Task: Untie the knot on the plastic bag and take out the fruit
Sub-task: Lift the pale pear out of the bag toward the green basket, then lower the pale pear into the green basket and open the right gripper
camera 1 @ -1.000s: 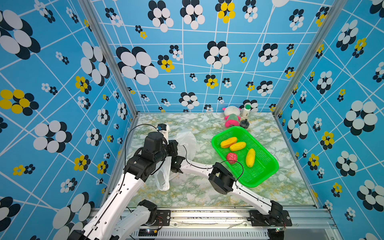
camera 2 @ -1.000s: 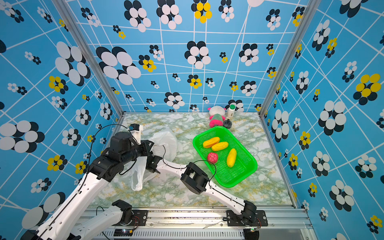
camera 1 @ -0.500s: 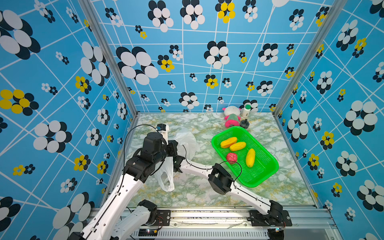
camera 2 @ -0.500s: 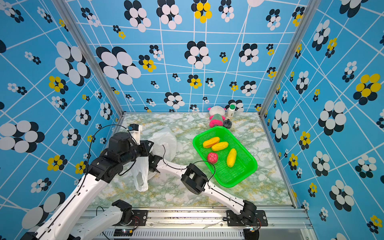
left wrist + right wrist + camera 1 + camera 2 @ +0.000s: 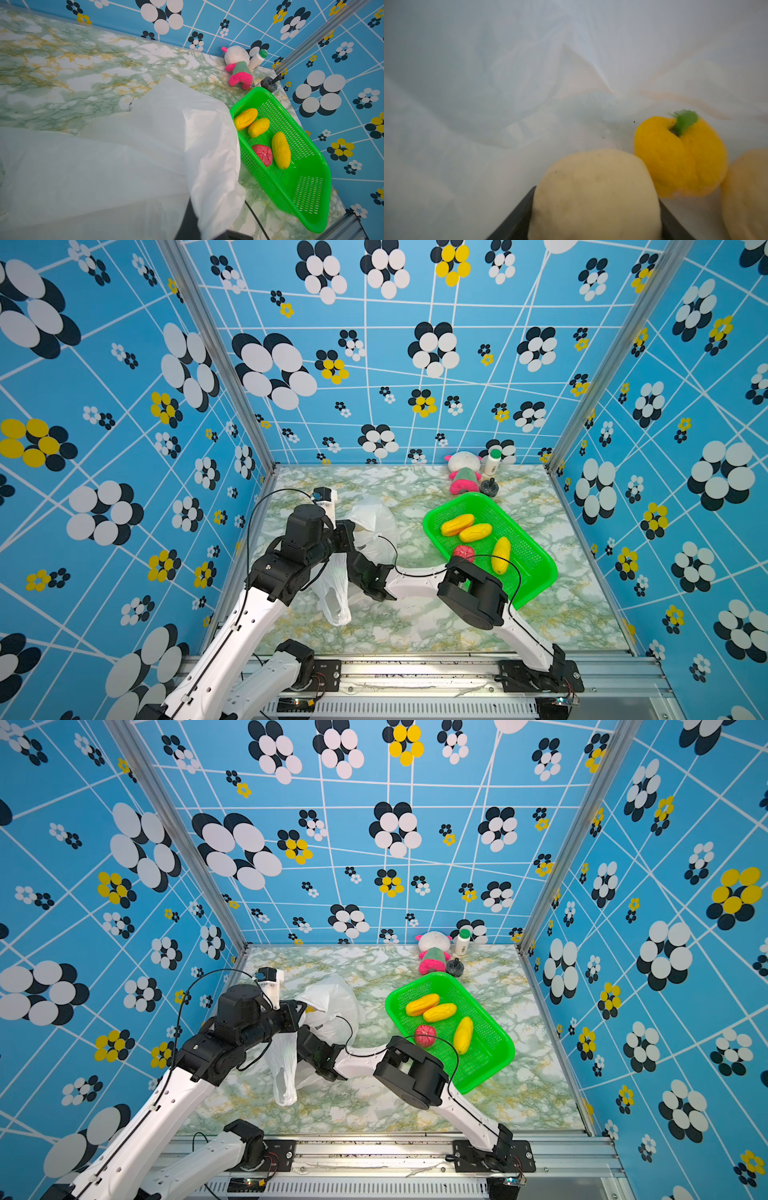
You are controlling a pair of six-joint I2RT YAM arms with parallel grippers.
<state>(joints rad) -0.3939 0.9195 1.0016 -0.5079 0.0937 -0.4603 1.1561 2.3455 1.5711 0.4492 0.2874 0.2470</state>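
Narrowed since a second ago, the right gripper (image 5: 597, 194) is clamped on a beige fruit (image 5: 593, 182) inside the plastic bag (image 5: 370, 518) (an orange fruit (image 5: 679, 158) and another beige one (image 5: 745, 195) are beside it). The bag is held up near the tabletop's (image 5: 415, 630) left edge by the closed left gripper (image 5: 352, 536), and four fruits (image 5: 457, 524) are laid in the green basket (image 5: 530, 562).

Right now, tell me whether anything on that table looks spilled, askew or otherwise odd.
Nothing is spilled or damaged. Only the green basket sits at a slant to the table edges, four fruits inside. The bag is held up by the left gripper while the right gripper, inside it, has a beige fruit between its fingers.
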